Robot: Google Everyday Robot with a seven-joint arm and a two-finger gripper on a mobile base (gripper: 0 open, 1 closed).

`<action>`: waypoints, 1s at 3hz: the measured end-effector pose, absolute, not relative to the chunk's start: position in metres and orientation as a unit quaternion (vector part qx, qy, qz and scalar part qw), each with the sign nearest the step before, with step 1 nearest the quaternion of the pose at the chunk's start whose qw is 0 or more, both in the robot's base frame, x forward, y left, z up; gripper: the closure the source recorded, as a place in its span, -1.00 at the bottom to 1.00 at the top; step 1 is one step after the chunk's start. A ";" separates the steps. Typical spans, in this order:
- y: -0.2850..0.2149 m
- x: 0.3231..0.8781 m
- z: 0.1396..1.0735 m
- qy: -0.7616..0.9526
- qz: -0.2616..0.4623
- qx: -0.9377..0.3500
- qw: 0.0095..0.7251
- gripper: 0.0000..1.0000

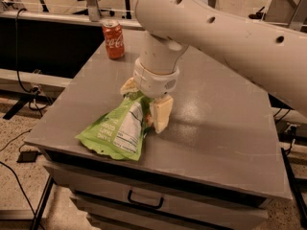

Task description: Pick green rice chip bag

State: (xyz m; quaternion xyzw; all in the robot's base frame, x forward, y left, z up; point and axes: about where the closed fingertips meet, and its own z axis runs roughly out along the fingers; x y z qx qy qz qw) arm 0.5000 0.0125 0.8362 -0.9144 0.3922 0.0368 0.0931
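Note:
The green rice chip bag (pixel 117 131) is a crumpled lime-green foil bag with a white nutrition label. It lies on the grey table (pixel 216 128) near the front left edge. My gripper (pixel 144 102) comes down from above onto the bag's upper right end. One cream finger (pixel 160 114) stands to the right of that end and the other finger (pixel 128 86) to its upper left. They are closing around the bunched top of the bag. The rest of the bag rests on the table.
A red soda can (pixel 113 39) stands upright at the table's back left corner. My large white arm (pixel 230 32) crosses the upper right of the view. A drawer with a handle (pixel 144 201) is below the table's front edge. Cables lie on the floor at left.

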 end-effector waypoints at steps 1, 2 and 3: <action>0.013 0.500 0.836 0.392 0.036 -0.915 0.094 0.27; 0.014 0.500 0.837 0.391 0.036 -0.915 0.094 0.89; 0.014 0.500 0.837 0.391 0.036 -0.915 0.094 1.00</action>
